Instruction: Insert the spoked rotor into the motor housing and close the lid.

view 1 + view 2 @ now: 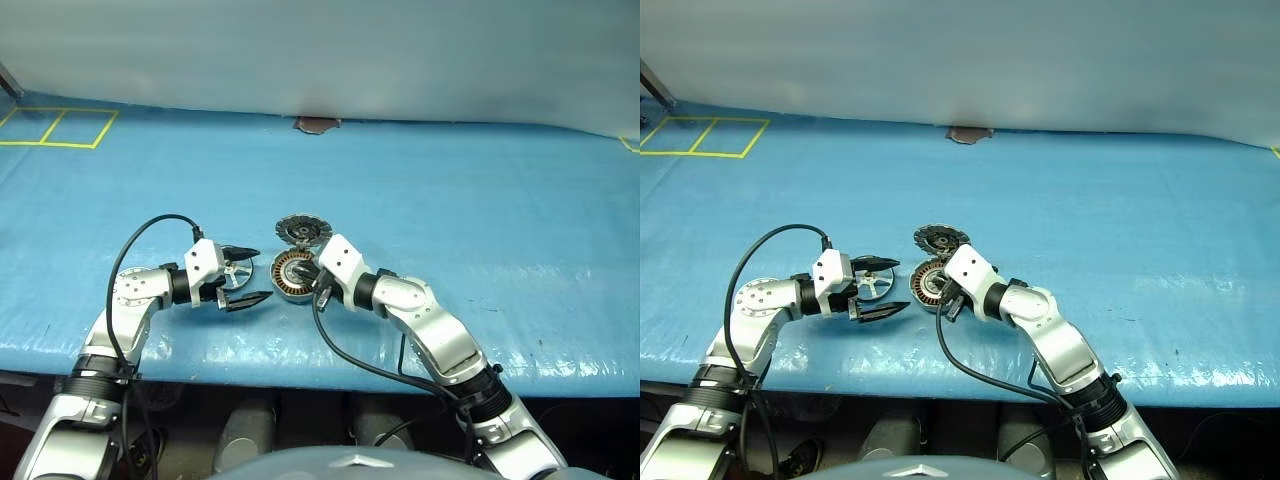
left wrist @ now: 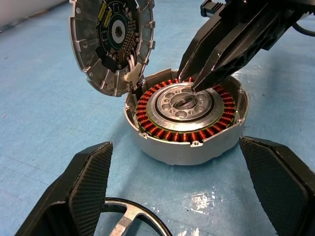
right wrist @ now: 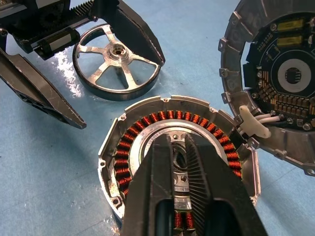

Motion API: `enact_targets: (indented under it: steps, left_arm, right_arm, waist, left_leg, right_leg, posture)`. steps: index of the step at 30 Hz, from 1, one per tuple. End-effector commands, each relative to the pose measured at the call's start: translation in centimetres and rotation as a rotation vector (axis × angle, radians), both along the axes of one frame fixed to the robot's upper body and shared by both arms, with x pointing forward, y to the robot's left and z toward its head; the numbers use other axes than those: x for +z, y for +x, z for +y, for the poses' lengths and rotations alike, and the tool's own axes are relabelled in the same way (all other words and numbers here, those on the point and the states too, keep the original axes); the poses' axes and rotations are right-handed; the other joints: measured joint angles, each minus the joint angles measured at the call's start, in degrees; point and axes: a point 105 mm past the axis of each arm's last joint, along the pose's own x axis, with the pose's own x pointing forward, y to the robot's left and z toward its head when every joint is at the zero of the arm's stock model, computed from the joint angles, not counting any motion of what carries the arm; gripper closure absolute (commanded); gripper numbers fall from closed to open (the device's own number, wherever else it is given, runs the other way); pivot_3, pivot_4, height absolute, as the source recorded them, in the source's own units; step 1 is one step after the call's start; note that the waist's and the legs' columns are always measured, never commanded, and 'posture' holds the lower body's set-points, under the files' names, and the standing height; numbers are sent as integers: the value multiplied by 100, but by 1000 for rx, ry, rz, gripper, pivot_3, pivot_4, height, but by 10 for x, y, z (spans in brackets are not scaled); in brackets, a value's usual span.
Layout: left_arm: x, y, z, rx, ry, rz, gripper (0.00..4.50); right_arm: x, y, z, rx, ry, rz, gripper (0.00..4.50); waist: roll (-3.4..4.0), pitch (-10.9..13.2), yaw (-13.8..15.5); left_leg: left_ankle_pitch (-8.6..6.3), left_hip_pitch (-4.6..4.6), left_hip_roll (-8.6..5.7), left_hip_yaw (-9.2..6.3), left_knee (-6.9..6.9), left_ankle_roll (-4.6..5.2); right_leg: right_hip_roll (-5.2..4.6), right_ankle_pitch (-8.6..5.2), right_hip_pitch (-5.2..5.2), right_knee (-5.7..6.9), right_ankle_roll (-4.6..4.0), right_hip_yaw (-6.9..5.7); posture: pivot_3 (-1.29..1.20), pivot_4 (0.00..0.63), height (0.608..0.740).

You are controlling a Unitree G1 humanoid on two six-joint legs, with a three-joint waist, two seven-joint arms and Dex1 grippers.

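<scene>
The spoked rotor, a shiny silver wheel, lies flat on the blue table. My left gripper is open and straddles it, one black finger on each side. Just to the right stands the motor housing, a round silver cup with a copper winding ring and a silver hub. The lid is hinged at the housing's far edge and stands open, showing its circuit-board face. My right gripper is shut, with nothing between its fingers. Its tips point down onto the hub in the middle of the housing.
The blue table cover stretches wide behind and to the right of the parts. Yellow tape squares mark the far left corner. A small brown patch sits at the back edge. The table's front edge runs just below both arms.
</scene>
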Motion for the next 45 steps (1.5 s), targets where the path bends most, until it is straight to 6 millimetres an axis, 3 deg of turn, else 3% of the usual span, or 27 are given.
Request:
enact_targets:
  steps: [1,19,28,45]
  left_arm:
    - [8,4,3,12,-5,-40,0]
    - [8,5,5,30,2,-46,0]
    - [7,5,5,34,1,-43,0]
    - [6,4,6,40,5,-42,0]
  right_arm:
    - [7,2,1,-6,20,-26,4440]
    - [-7,4,4,-16,-20,-3,4440]
    - [13,7,9,-5,12,-65,4440]
    - [-6,3,18,15,-4,-6,4440]
  waist:
    - [0,0,0]
    - [0,0,-2]
    - [0,0,-3]
    - [0,0,-4]
  left_leg:
    - [0,0,0,0,0,0]
    - [0,1,0,0,0,0]
    - [0,2,0,0,0,0]
    - [0,2,0,0,-2,0]
  right_leg:
    - [0,0,0,0,0,0]
    - [1,2,1,1,3,0]
    - [1,2,1,1,3,0]
    - [1,3,0,1,4,0]
  posture:
    - [0,150,740]
    - [0,150,740]
    - [0,150,740]
    - [0,150,740]
